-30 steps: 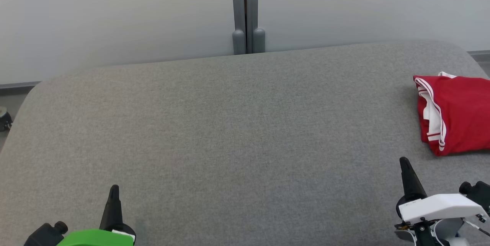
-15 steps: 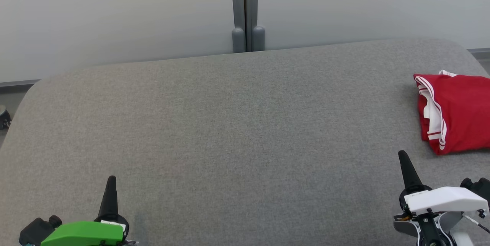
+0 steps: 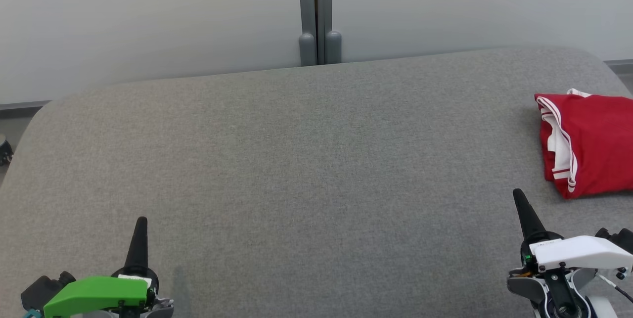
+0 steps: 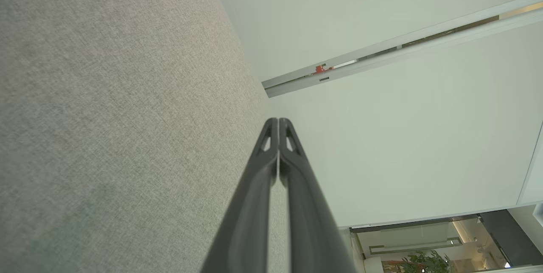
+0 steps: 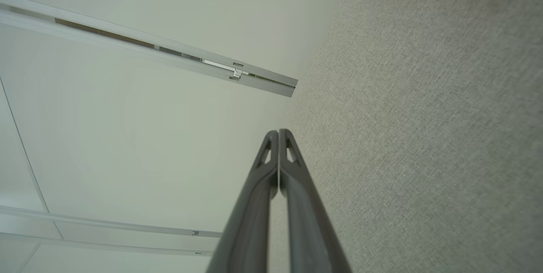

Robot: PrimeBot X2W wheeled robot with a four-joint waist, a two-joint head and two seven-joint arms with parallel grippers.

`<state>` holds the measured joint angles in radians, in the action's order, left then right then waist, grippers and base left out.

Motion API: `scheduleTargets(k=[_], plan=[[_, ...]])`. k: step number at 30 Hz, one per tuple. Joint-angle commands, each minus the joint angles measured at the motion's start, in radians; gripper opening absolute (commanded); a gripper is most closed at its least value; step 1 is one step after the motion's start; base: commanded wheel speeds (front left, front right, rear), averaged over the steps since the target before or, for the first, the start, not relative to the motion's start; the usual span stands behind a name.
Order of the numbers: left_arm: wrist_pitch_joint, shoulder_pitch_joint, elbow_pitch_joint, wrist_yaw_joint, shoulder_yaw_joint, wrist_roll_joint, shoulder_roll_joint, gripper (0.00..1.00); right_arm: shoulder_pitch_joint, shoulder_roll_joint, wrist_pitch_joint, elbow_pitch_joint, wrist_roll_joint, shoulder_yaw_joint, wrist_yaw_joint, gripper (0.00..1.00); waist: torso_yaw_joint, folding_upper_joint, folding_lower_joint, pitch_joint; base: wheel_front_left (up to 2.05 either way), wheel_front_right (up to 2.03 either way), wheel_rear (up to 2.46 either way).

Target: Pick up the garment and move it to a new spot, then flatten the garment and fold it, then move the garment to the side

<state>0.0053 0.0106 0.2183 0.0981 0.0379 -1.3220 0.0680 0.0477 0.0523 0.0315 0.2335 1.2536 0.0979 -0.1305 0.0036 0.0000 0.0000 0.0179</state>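
Nearest, the left gripper and right gripper hover over the grey fabric-covered desk, each with its dark fingers pressed together on nothing. Farther off, at the desk's right side, lies the folded red garment with white striped trim, apart from the right gripper. Sitting near the edge, it could slide off or spring open if that arm brushes it.
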Motion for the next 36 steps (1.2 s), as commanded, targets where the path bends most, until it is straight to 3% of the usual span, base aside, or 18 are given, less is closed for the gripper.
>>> scheduleTargets(k=[1, 36], plan=[[0.006, 0.028, -0.003, 0.009, 0.009, -0.026, 0.006, 0.00, 0.021, 0.002, 0.007, -0.002, 0.029, 0.004, -0.001, 0.00, 0.000, 0.0000, 0.0000, -0.001, 0.00, 0.00, 0.00], [0.081, 0.098, 0.024, 0.033, 0.048, -0.280, 0.002, 0.00, 0.063, -0.001, 0.076, 0.011, 0.322, 0.016, 0.000, 0.00, -0.003, 0.0000, 0.0000, -0.018, 0.00, 0.00, 0.00]])
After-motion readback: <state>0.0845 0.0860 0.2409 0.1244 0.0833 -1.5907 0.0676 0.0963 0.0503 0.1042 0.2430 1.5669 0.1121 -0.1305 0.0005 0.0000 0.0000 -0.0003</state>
